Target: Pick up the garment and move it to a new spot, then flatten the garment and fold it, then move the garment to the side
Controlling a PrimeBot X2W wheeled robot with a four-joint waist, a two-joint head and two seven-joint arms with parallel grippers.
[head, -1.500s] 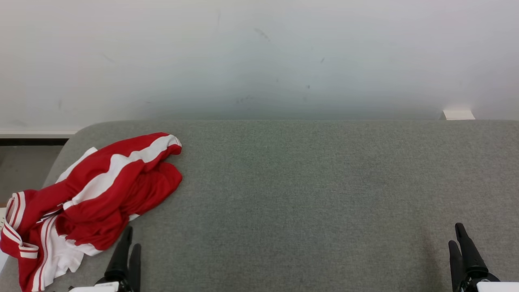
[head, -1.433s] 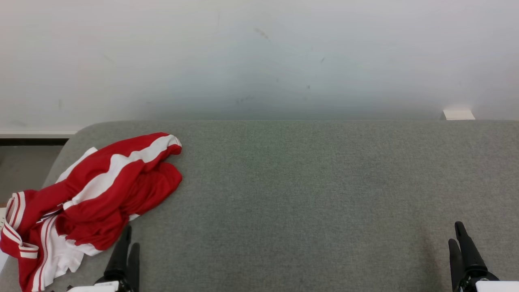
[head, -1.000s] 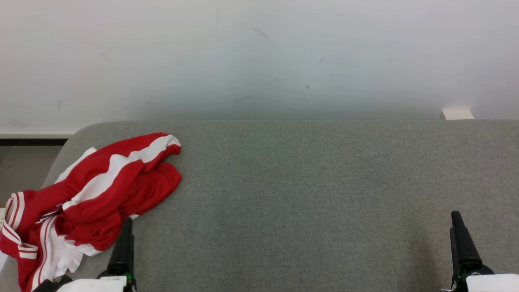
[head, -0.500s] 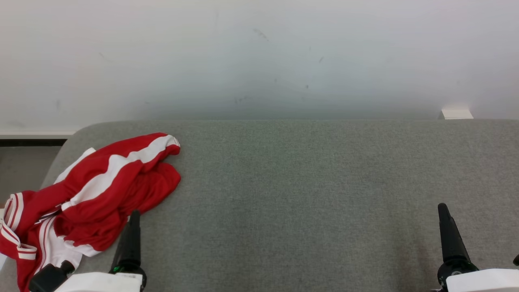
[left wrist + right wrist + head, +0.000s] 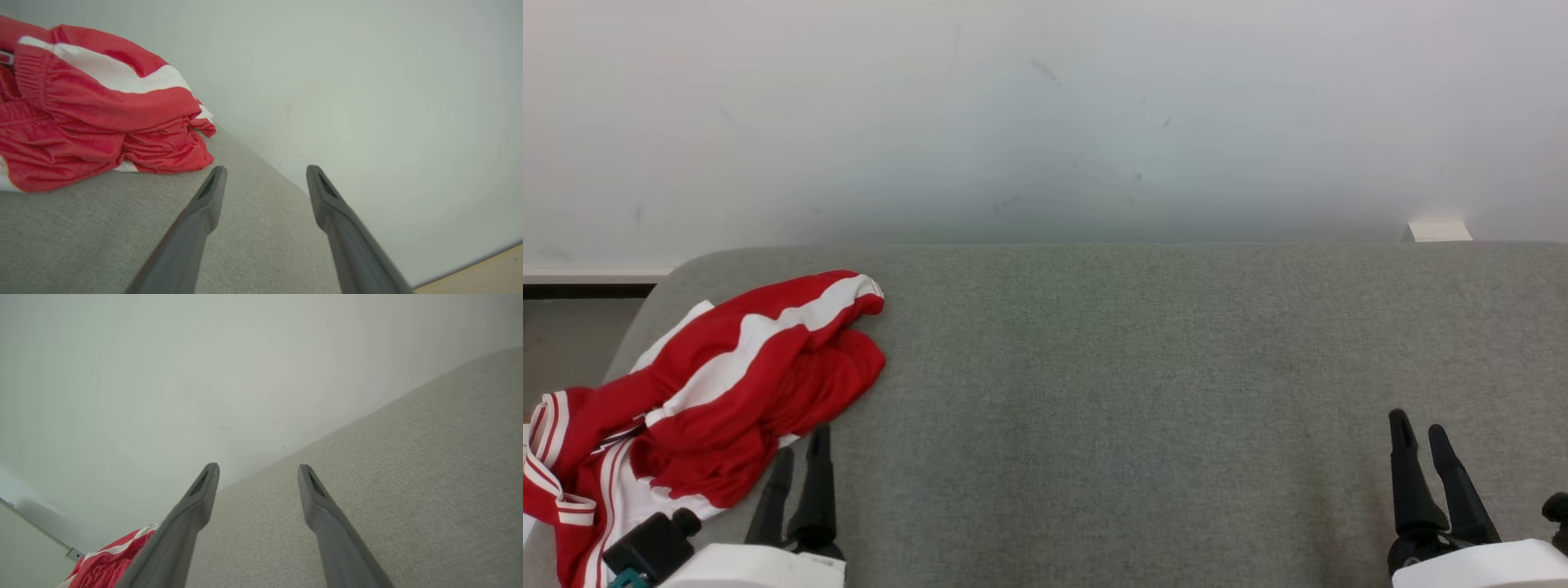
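The red-and-white garment (image 5: 711, 392) lay crumpled at the left end of the grey tabletop (image 5: 1135, 392), reaching its left edge just near of the rounded corner. The left jaws stood spread and empty just beside the heap's near right side, and the right jaws, likewise spread and empty, hung at the near right, well apart from it. From the heap rightward to the far edge by the white wall (image 5: 1045, 122), the tabletop lay open.
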